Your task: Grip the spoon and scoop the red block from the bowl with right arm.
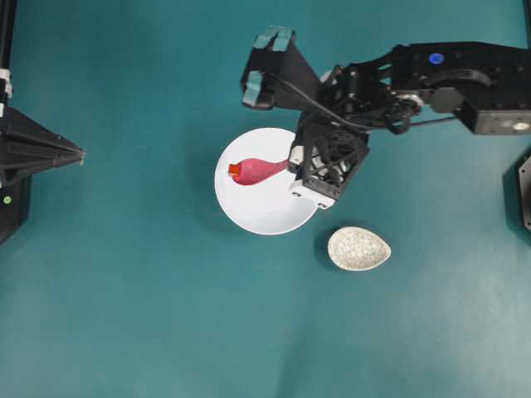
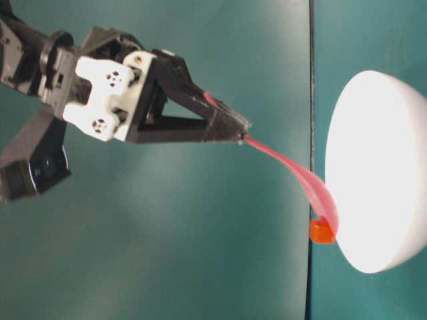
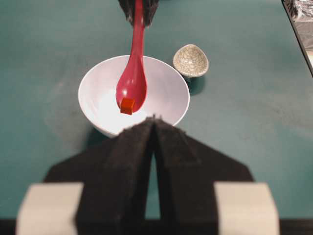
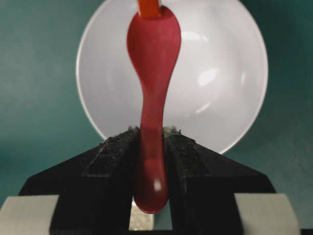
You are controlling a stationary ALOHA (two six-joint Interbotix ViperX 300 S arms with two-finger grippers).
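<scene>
My right gripper (image 4: 151, 133) is shut on the handle of the magenta-pink spoon (image 4: 153, 49), which it holds over the white bowl (image 4: 220, 73). The red block (image 4: 148, 8) sits at the far tip of the spoon's scoop. From overhead, the right gripper (image 1: 291, 162) is at the bowl's (image 1: 265, 211) right rim, and the spoon (image 1: 259, 172) points left with the block (image 1: 234, 171) at its end. My left gripper (image 3: 154, 120) is shut on nothing, its tips well away from the bowl (image 3: 168, 93). It faces the spoon (image 3: 133, 81) and the block (image 3: 127, 105).
A small speckled beige egg-shaped dish (image 1: 358, 249) stands on the teal table to the lower right of the bowl. The left arm (image 1: 37, 153) rests at the table's left edge. Another black arm part (image 1: 523, 191) shows at the right edge.
</scene>
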